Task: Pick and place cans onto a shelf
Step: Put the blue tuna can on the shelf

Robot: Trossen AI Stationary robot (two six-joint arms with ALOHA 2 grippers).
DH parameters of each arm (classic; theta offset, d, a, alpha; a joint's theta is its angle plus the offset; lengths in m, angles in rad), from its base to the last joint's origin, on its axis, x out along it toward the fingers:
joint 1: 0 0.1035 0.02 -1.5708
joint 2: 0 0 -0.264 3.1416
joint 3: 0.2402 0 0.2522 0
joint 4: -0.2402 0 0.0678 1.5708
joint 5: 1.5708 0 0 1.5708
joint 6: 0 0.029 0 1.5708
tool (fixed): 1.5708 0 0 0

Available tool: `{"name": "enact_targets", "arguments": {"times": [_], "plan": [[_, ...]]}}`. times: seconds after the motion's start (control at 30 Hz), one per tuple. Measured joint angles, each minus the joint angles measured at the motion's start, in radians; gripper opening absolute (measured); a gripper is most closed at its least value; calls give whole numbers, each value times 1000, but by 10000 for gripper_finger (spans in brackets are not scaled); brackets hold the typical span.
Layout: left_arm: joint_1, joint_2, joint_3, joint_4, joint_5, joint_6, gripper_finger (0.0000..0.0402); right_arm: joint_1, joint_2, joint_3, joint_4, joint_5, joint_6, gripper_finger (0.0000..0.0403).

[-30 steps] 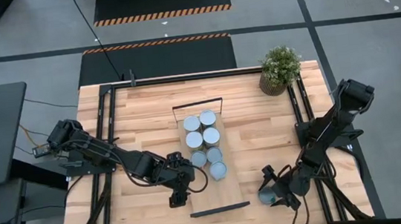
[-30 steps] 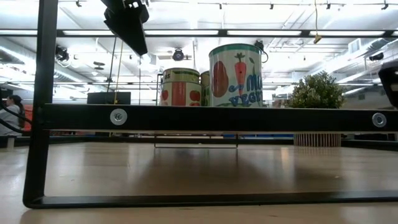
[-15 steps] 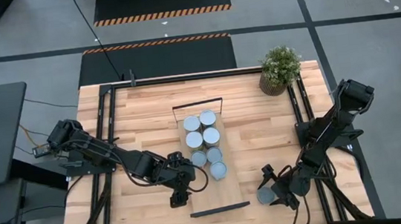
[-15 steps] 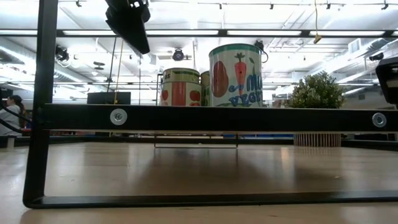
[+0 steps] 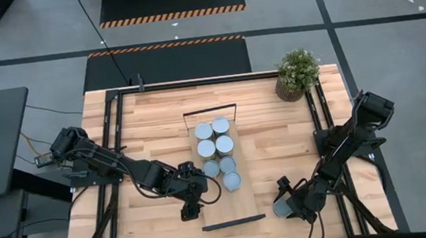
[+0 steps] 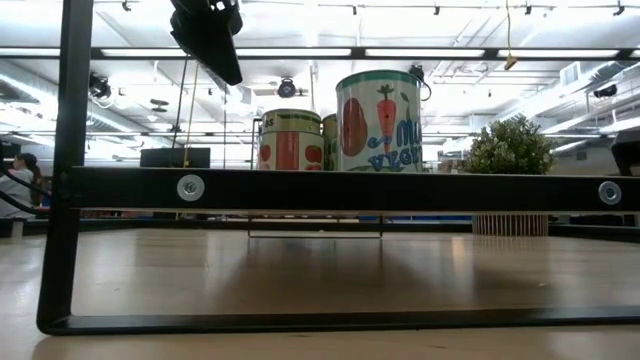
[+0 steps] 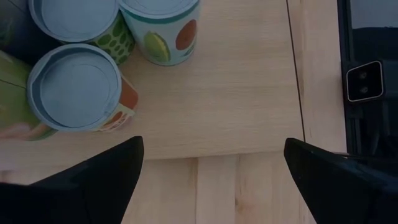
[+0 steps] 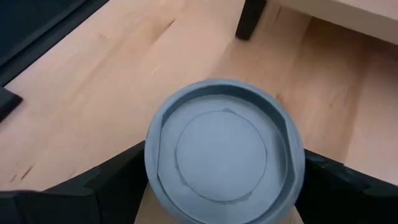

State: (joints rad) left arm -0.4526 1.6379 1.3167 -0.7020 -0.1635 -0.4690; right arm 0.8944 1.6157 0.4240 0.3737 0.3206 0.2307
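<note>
Right gripper (image 5: 288, 204) clamps a can (image 8: 224, 149) just off the shelf's (image 5: 239, 205) near end.
Left gripper (image 5: 191, 204) open beside the shelf's bare near half; right arm has edged down since earlier.

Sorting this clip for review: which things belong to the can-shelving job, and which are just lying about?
Job: seven cans on the shelf; eighth can gripped by the right gripper; open left gripper beside the shelf.
Lying about: potted plant.
</note>
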Motion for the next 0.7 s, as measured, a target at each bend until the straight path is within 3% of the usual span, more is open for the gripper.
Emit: {"name": "enact_targets", "arguments": {"times": [0.2, 0.37, 0.5, 0.7], "plan": [[0, 0, 0, 8, 0, 0, 394, 0, 0, 0, 0, 3, -2, 343], [0, 0, 0, 23, 0, -1, 394, -7, 0, 1, 0, 5, 5, 298], [0, 0, 0, 23, 0, 0, 394, -22, -10, 1, -13, 6, 3, 292], [0, 0, 0, 25, 0, -1, 394, -89, -110, 0, -17, 137, -33, 294]]}}
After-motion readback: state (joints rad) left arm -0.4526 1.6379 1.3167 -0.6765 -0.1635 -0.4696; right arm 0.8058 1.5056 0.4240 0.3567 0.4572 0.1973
